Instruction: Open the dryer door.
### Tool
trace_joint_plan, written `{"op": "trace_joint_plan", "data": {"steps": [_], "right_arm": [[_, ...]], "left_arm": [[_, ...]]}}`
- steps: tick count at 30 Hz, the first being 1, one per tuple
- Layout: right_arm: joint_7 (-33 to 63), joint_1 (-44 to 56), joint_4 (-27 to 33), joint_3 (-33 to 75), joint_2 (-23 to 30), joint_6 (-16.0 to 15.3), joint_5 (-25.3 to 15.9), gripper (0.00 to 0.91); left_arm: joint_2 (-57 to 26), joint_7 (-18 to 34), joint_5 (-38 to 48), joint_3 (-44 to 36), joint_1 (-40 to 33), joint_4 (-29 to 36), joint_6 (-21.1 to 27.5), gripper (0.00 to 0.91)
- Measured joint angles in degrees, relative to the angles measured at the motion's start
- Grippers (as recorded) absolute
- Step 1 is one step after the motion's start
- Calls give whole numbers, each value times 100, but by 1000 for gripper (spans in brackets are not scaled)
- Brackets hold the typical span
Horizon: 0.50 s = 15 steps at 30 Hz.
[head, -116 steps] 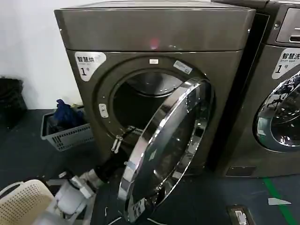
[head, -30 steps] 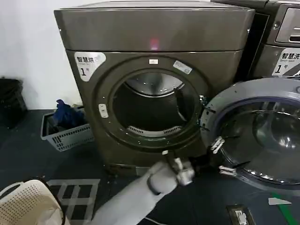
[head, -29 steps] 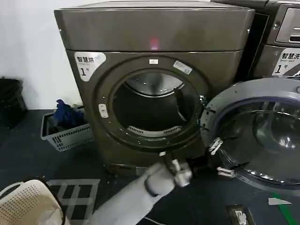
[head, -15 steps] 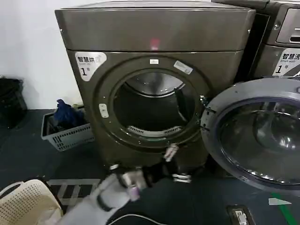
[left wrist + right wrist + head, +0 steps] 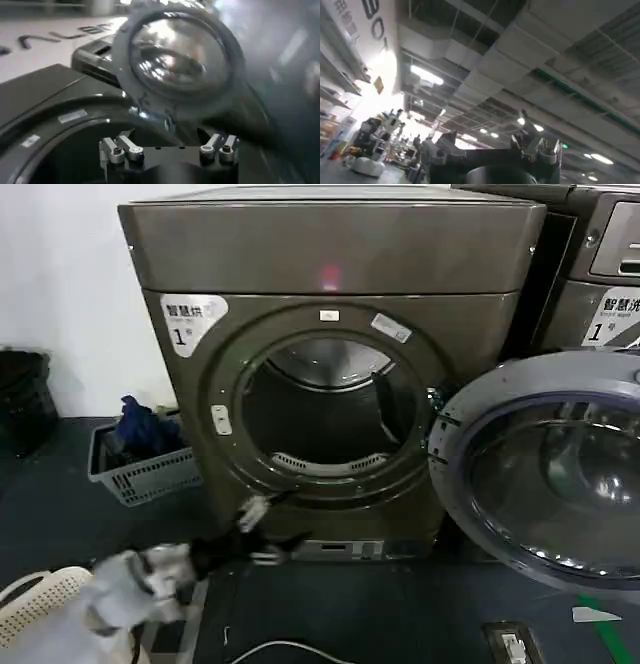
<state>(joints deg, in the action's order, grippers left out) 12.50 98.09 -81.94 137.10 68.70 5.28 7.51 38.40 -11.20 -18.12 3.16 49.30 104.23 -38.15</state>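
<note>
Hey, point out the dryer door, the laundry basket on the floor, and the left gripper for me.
dryer door (image 5: 545, 474): head view, on the dark glass inside its grey inner face.
laundry basket (image 5: 150, 474): head view, on its grey slotted front wall.
left gripper (image 5: 262, 533): head view, midway between its open fingertips, below the drum opening.

Dryer door (image 5: 177, 55) (swung open) beyond fingers (image 5: 122, 150)

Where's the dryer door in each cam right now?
Head view: the dryer door hangs swung wide open at right, grey inner face showing.
Left wrist view: the round door sits beyond the open left gripper.
Right wrist view: ceiling, no door.
Shared landmark: the drum opening.
</note>
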Motion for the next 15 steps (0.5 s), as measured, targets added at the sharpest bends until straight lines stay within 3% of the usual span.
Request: {"op": "trace_joint_plan", "data": {"steps": [7, 15], "right_arm": [[-133, 42, 273, 38, -14, 148, 84, 907], [-304, -17, 522, 28, -84, 328, 300, 907]], "left_arm": [[-889, 427, -1211, 745, 514, -342, -897, 907], [-1827, 1592, -3218, 1385, 853, -880, -917, 907]]}}
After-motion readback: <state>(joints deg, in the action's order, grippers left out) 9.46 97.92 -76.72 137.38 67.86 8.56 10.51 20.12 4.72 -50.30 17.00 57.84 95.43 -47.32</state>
